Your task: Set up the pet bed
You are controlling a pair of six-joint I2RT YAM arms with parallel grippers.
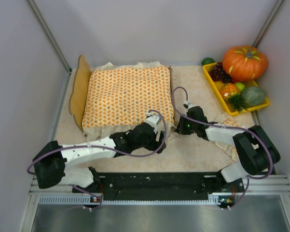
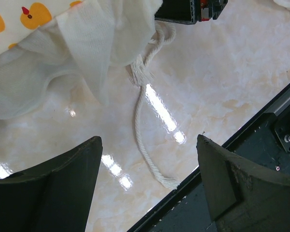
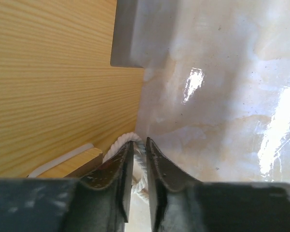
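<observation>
**Pet bed [image 1: 78, 94] is sitting close to both grippers**

The pet bed is sitting on the table [image 1: 193, 150], and its tall rounded headboard is standing at the end far from both grippers. The orange-dotted bedspread [image 1: 128, 94] is lying over the bed, and its white frill is hanging past the edge.

The right gripper [image 1: 183, 126] is reaching in low at the bed's foot end. In the right wrist view, the bed's wooden side [image 3: 62, 82] is showing just beside the gripper [image 3: 139, 145]. Its two fingers [image 3: 116, 169] are pinching together on a white rope [image 3: 121, 142] right next to that wood.

The left gripper [image 1: 157, 128] is hanging near the bed's foot corner, just beside the frill. Its fingers [image 2: 62, 183] are standing wide apart and are holding nothing. The white rope [image 2: 141, 130] is lying on the table between them, with one end going under the frill.

A yellow tray [image 1: 217, 92] with a pumpkin [image 1: 244, 62] is sitting well apart from the bed, past its foot end.
</observation>
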